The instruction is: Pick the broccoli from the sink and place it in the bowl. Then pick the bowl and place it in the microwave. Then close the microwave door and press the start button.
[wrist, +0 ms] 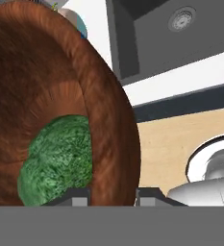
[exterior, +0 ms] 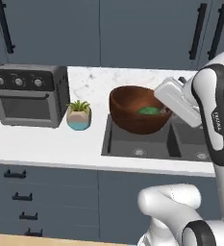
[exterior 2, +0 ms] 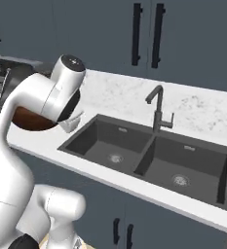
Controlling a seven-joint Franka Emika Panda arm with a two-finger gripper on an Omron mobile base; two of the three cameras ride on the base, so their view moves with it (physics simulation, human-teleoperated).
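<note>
The fingers (wrist: 112, 196) are pinching the rim of the bowl (exterior: 135, 111), one finger inside the wall and one outside. They are closed on the bowl and holding it up in the air. In the left base view the brown bowl is hanging above the left basin of the sink (exterior: 156, 141), not touching it, and it is tipping a little.

The broccoli (wrist: 56, 161) is sitting inside the bowl, right next to the inner finger. It is green and bumpy, and it is leaning against the bowl's wall close to where the fingers are gripping.

Past the outer finger, the hand view is showing the dark sink with its round drain (wrist: 182, 19), then the white surface (wrist: 180, 77) edge, and then the tan floor (wrist: 171, 139) below.

On the far side of the bowl from the fingers, a little potted plant (exterior: 79, 115) is standing on the white surface. Beyond the plant, a black toaster oven (exterior: 28, 95) is sitting there too. The dark faucet (exterior 2: 158, 109) is standing behind the sink, well apart from the fingers.
</note>
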